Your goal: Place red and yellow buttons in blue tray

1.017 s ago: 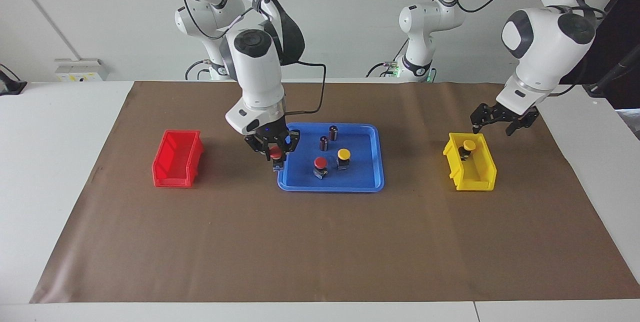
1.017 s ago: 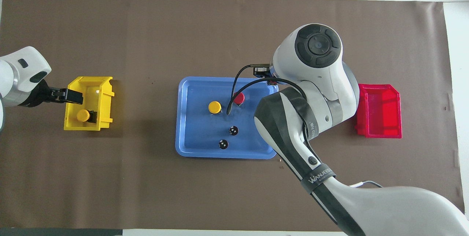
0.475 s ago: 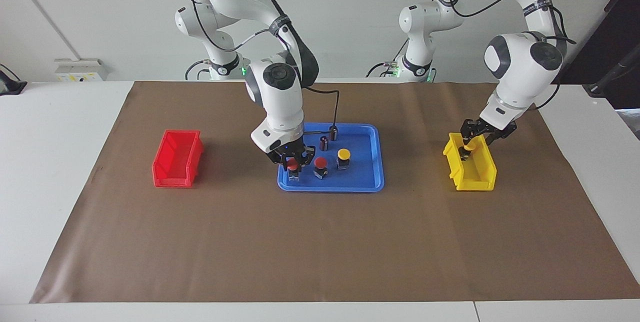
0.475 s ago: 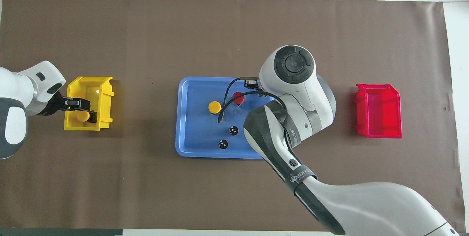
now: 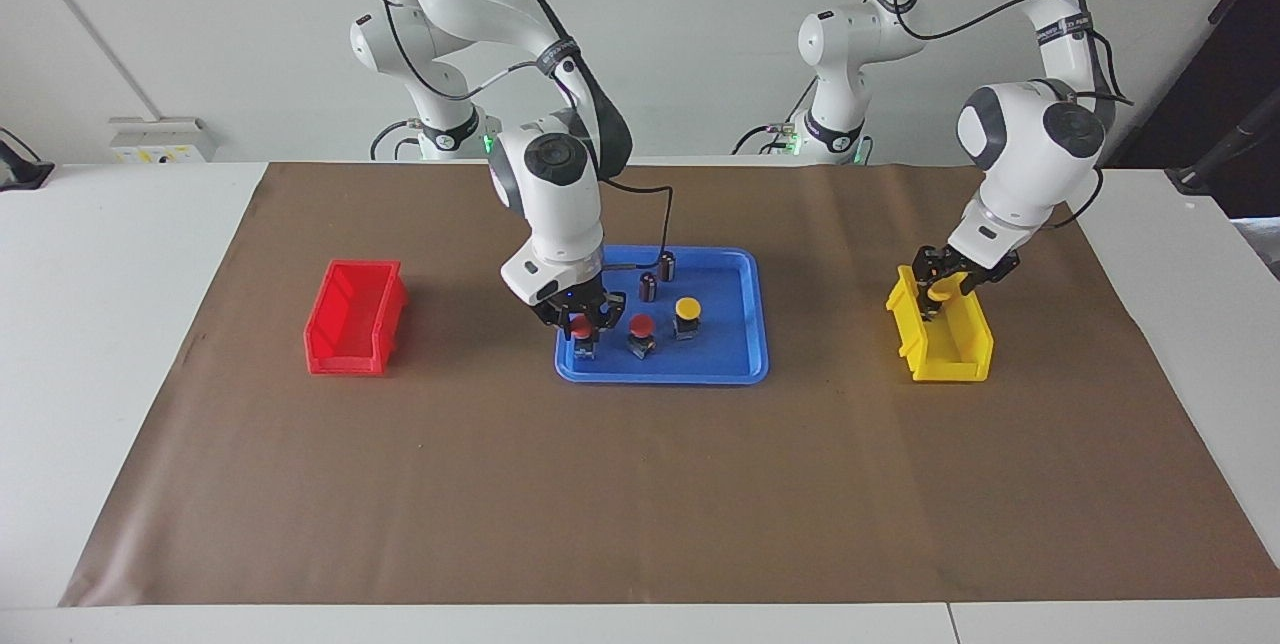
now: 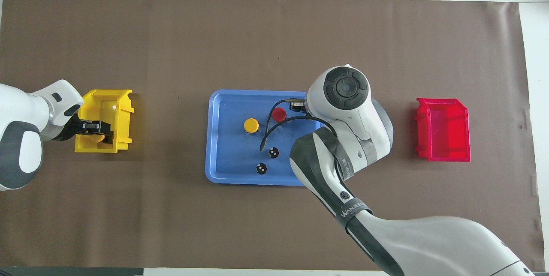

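The blue tray (image 5: 745,364) (image 6: 214,139) lies mid-table. My right gripper (image 5: 582,322) is low in the tray's end toward the right arm, shut on a red button (image 5: 581,329) at the tray floor; the arm's wrist hides both in the overhead view. A second red button (image 5: 641,326) (image 6: 279,114) and a yellow button (image 5: 687,308) (image 6: 251,125) stand in the tray. My left gripper (image 5: 941,282) (image 6: 96,132) is down inside the yellow bin (image 5: 945,344) (image 6: 116,104) at the other yellow button (image 5: 938,292) (image 6: 101,138).
Two dark capless cylinders (image 5: 667,265) (image 6: 273,152) stand in the tray, nearer to the robots than the buttons. An empty red bin (image 5: 355,316) (image 6: 444,130) sits toward the right arm's end of the table. Brown paper covers the table.
My right gripper moved from the tray's rim into the tray and came down with the red button. My left gripper came down from above the yellow bin to the yellow button.
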### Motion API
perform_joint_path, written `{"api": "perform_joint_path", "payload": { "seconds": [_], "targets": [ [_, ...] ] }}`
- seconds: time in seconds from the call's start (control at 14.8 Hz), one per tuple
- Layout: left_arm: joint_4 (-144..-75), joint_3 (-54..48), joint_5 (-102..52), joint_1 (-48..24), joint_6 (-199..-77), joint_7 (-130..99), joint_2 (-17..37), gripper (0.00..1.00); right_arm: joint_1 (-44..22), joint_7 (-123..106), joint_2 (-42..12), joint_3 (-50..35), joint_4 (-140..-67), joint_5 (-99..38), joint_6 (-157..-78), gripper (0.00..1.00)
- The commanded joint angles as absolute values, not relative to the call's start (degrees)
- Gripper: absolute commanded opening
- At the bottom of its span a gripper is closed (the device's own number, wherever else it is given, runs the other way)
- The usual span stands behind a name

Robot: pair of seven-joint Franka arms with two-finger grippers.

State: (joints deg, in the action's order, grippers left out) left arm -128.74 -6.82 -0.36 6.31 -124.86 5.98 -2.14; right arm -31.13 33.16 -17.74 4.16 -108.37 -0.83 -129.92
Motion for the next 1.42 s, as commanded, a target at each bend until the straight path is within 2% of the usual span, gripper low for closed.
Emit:
{"api": "perform_joint_path", "payload": {
  "seconds": [0.0,0.07,0.14,0.2,0.27,0.41,0.54,0.61,0.68,0.75,0.95,1.15,1.29,1.36],
  "targets": [
    [-129.9,-6.9,-1.4,7.1,-126.7,5.9,-2.3,0.65,-30.8,33.6,-15.8,3.9,-110.7,-1.7,-131.2,0.36],
    [-130.2,-6.9,-1.4,7.1,-126.6,6.0,-2.4,0.65,-30.8,33.6,-15.8,3.9,-110.7,-1.7,-131.4,0.46],
    [-130.7,-6.9,-1.4,7.1,-126.6,5.8,-2.5,0.65,-30.8,33.6,-15.8,3.8,-110.6,-1.7,-131.4,0.64],
    [-130.9,-6.9,-1.4,7.1,-126.7,5.7,-2.5,0.65,-30.8,33.6,-15.9,3.9,-110.0,-1.6,-131.0,0.92],
    [-131.0,-7.0,-1.4,7.1,-126.8,5.5,-2.5,0.65,-30.6,33.6,-15.9,4.0,-109.0,-1.5,-130.3,1.00],
    [-131.1,-6.9,-1.4,7.0,-127.1,5.6,-2.5,0.65,-29.3,33.1,-15.6,4.4,-103.6,-0.9,-125.0,1.00],
    [-132.4,-6.9,-1.5,7.1,-127.7,5.6,-3.0,0.65,-24.4,32.9,-15.0,4.5,-94.9,-0.7,-114.6,1.00],
    [-132.8,-7.0,-1.5,7.0,-127.8,5.5,-2.9,0.61,-21.4,32.3,-14.0,4.4,-91.8,-0.7,-110.2,1.00],
    [-133.0,-6.9,-1.4,6.9,-128.1,4.8,-2.9,0.23,-18.1,29.1,-12.7,4.4,-89.7,-0.8,-105.7,1.00],
    [-132.9,-6.9,-1.4,6.8,-128.1,4.5,-2.8,0.02,-14.5,24.0,-11.3,4.4,-88.8,-1.3,-102.1,1.00],
    [-126.3,-6.9,-0.5,6.4,-126.9,5.4,-0.1,0.02,-4.9,11.6,-6.1,4.4,-88.6,-1.5,-95.3,1.00],
    [-112.2,-7.3,0.2,5.8,-117.0,4.8,2.5,0.01,1.8,2.6,-1.2,4.7,-88.5,-1.0,-86.8,1.00],
    [-103.0,-7.6,-0.2,1.7,-109.9,-4.1,3.6,0.02,4.9,0.8,-0.2,4.4,-88.6,-0.7,-84.3,1.00],
    [-101.9,-7.6,-0.2,-2.4,-109.5,-11.8,3.6,0.02,4.5,1.0,0.5,4.4,-90.0,-0.6,-84.8,1.00]
  ]
}}
